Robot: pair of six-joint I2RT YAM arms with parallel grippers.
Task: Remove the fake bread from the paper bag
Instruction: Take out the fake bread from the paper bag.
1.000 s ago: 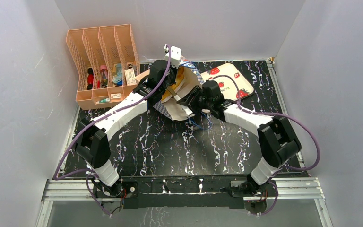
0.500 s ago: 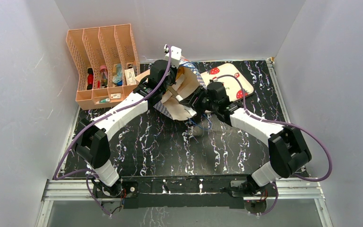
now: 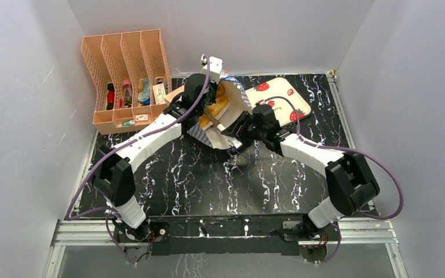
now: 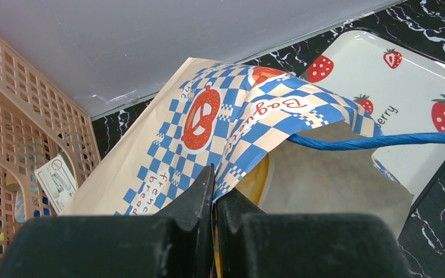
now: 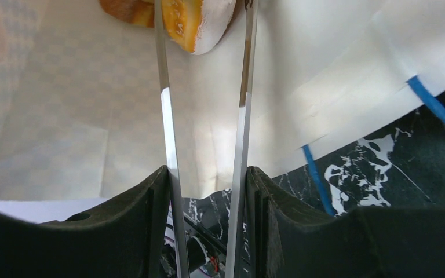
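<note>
The paper bag (image 3: 227,132) lies on its side at the back middle, mouth toward the right arm; its checkered band shows in the left wrist view (image 4: 168,150). My left gripper (image 3: 207,111) (image 4: 214,174) is shut on the bag's upper rim and holds it up. My right gripper (image 3: 240,124) (image 5: 205,174) is shut on metal tongs (image 5: 165,116) that reach into the bag's white inside (image 5: 64,116). The tong tips pinch an orange-glazed bread piece (image 5: 200,17). Orange bread also shows in the bag's mouth (image 3: 220,101). The other pieces are hidden.
A strawberry-print tray (image 3: 281,95) (image 4: 411,75) lies to the right of the bag. A peach file rack (image 3: 124,75) (image 4: 11,145) with small items stands at the back left. The bag's blue cord handles (image 4: 382,140) (image 5: 434,107) hang loose by its mouth. Grey walls surround the table.
My right arm's elbow has swung outward to the right and its gripper has shifted a little at the bag's mouth. The mouth gapes wider and orange bread shows. The left arm has held still.
</note>
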